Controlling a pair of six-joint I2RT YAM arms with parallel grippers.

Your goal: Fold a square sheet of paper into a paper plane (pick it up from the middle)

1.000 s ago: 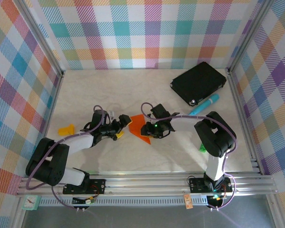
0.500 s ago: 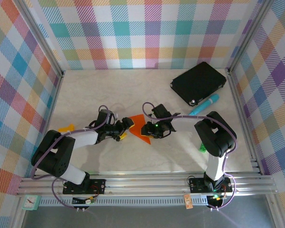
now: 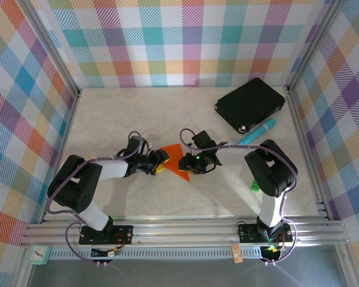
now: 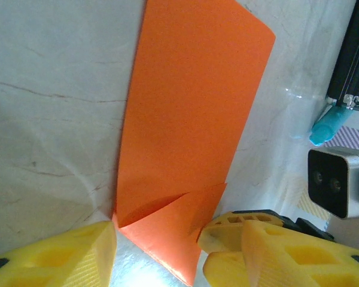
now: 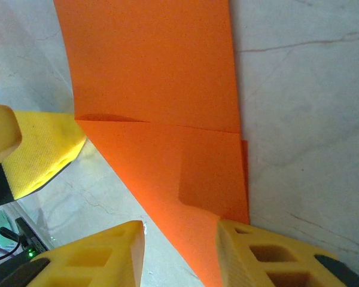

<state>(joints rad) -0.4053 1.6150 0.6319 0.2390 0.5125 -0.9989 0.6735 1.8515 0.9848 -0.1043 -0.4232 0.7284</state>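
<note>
Straddling folded paper point(image 4: 191, 107) (orange): left end effector point(image 4: 158, 234)

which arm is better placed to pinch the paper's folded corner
Left, likely: the left gripper straddles the orange paper at its folded corner, jaws open; the right gripper has a finger over it.

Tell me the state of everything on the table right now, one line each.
orange paper: partly folded, one corner turned in, lying flat.
left gripper: open, straddling the paper's tip.
right gripper: open, at the paper's folded end.
black pad: lying flat, untouched.
teal marker: lying on its side.
</note>
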